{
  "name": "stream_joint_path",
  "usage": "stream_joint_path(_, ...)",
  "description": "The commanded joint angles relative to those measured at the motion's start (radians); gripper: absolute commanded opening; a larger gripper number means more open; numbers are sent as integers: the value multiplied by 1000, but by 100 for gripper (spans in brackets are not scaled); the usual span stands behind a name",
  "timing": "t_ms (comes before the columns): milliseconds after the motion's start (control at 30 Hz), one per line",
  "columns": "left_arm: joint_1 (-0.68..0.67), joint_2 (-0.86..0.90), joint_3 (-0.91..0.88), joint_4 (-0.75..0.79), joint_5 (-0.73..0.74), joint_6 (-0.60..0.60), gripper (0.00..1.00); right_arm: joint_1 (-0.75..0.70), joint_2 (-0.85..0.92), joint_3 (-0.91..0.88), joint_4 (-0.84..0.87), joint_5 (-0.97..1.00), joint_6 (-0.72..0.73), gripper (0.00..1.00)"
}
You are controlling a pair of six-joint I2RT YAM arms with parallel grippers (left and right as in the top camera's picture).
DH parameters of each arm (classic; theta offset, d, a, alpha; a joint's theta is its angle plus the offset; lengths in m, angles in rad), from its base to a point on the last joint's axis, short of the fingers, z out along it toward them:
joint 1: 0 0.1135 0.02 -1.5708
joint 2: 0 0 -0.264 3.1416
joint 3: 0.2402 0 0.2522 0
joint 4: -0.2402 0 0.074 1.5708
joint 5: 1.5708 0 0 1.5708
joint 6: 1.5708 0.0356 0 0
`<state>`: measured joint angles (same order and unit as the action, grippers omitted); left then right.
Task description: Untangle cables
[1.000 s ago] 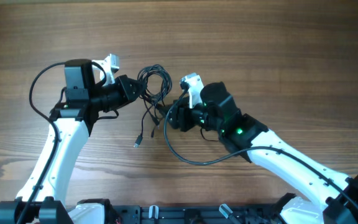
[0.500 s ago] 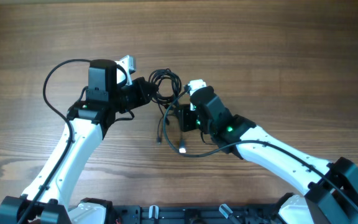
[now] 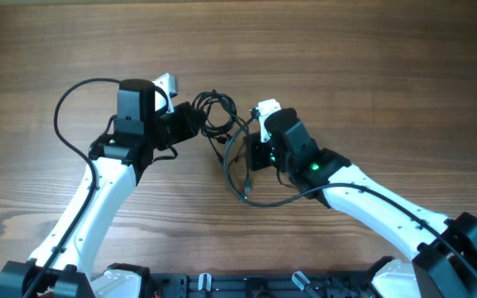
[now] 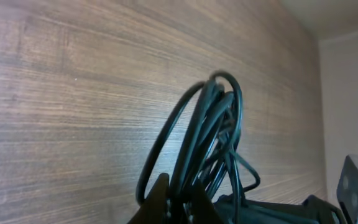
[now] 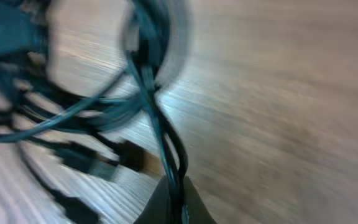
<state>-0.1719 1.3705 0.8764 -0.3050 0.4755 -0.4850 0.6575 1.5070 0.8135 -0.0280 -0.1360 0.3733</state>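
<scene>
The cables (image 3: 219,114) form a looped bundle over the desk (image 3: 371,58) centre, between both arms. The left gripper (image 3: 195,124) is clenched on the loops. The right gripper (image 3: 247,154) appears clamped on one strand; its wrist view is blurred.

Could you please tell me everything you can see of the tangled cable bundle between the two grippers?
The cables form a small bundle of thin, black, rubbery-looking wires, coiled in several overlapping loops and tangled. It is held between the arms over the wooden table. The left gripper pinches the loops on one side, and the right gripper pinches a strand on the other. Small dark plugs at strand ends show in the blurred right wrist view.
</scene>
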Motion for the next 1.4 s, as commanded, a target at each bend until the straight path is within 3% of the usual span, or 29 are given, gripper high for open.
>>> stream_joint_path(0, 2, -13, 6, 16, 120, 170, 4, -10, -20, 11, 76, -247, -85, 4)
stream_joint_path(167, 2, -13, 6, 18, 88, 400, 4, -112, -53, 11, -19, -630, -82, 4)
stream_joint_path(267, 2, -13, 6, 18, 2, 409, 4, -205, -58, 11, -18, -795, -65, 4)
stream_joint_path(433, -3, -13, 6, 18, 103, 426, 4, -233, -58, 11, 92, -784, 68, 4)
stream_joint_path(633, -3, -13, 6, 47, 537, 430, 4, -225, -49, 11, 156, -515, 128, 5)
stream_joint_path(867, -67, -13, 6, 48, 691, 430, 4, -217, -8, 11, 280, -414, 252, 6)
stream_joint_path(933, -79, -13, 6, 48, 691, 438, 4, -218, -8, 11, 301, -402, 255, 17)
stream_joint_path(967, -74, -13, 6, 48, 691, 442, 4, -219, -8, 11, 296, -402, 253, 31)
stream_joint_path(1033, -35, -13, 6, 48, 691, 449, 4, -228, -9, 11, 254, -403, 225, 49)
stream_joint_path(1067, 9, -13, 6, 47, 691, 448, 4, -242, -9, 11, 192, -407, 229, 68)
stream_joint_path(1133, 69, -13, 6, 47, 691, 453, 4, -265, -11, 11, 114, -451, 228, 98)
stream_joint_path(1267, 135, -13, 6, 47, 692, 453, 4, -316, -25, 11, 40, -602, 156, 100)
stream_joint_path(1367, 137, -13, 6, 42, 732, 506, 4, -361, -41, 11, 39, -830, -179, 100)
